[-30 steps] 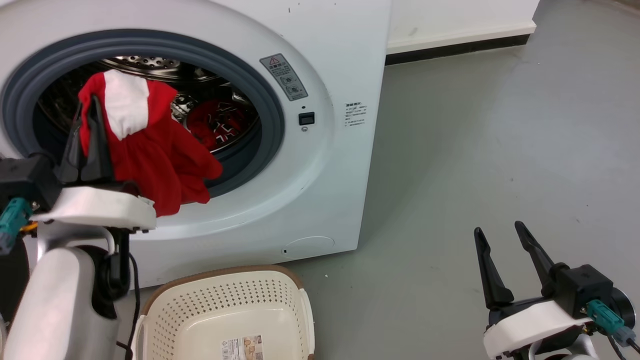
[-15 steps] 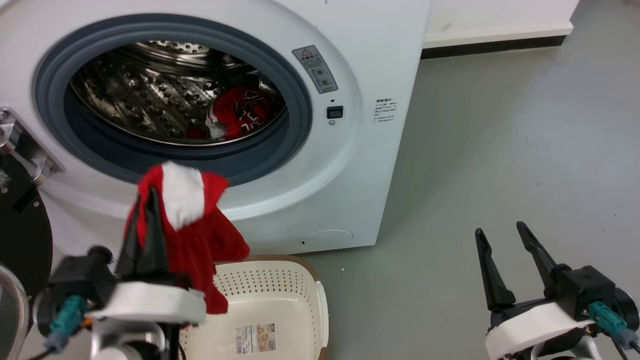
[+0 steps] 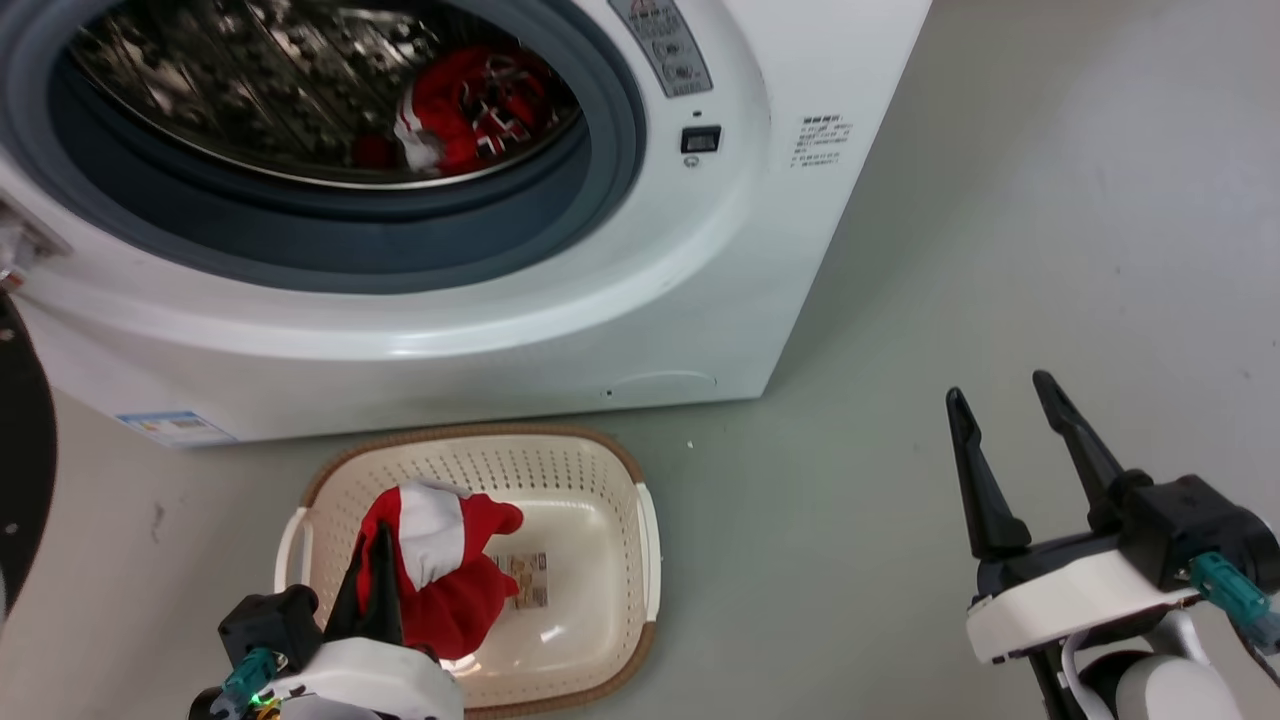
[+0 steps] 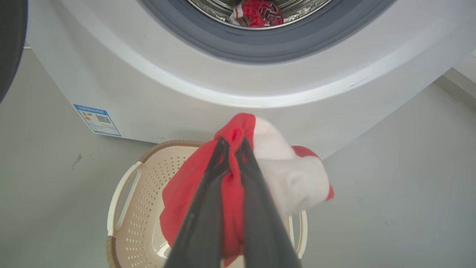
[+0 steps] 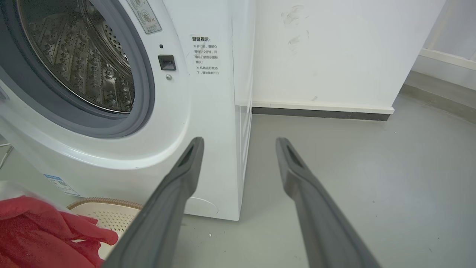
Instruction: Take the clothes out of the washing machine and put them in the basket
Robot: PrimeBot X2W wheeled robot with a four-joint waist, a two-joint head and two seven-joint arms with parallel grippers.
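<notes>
The left gripper (image 3: 378,540) is clamped on one red-and-white garment (image 3: 450,590). Its two dark fingers (image 4: 208,208) are pressed close together, with a fold of the cloth pinched between them near the tips. The garment hangs from that grip over the single cream basket (image 3: 640,470), its lower folds down among the basket's walls (whether they touch the base cannot be told). A label sticker (image 3: 528,582) on the base shows just beside the cloth.

The basket stands on the grey floor (image 3: 1000,250) just in front of the one washing machine (image 3: 500,330). A second red garment (image 3: 465,95) with black-and-white lettering lies inside the machine's steel drum (image 3: 250,90), making two garments in all.

Well apart, to the right, the right gripper (image 3: 998,390) hovers above the floor. Its two fingers (image 5: 174,193) are spread wide, with nothing between them.
</notes>
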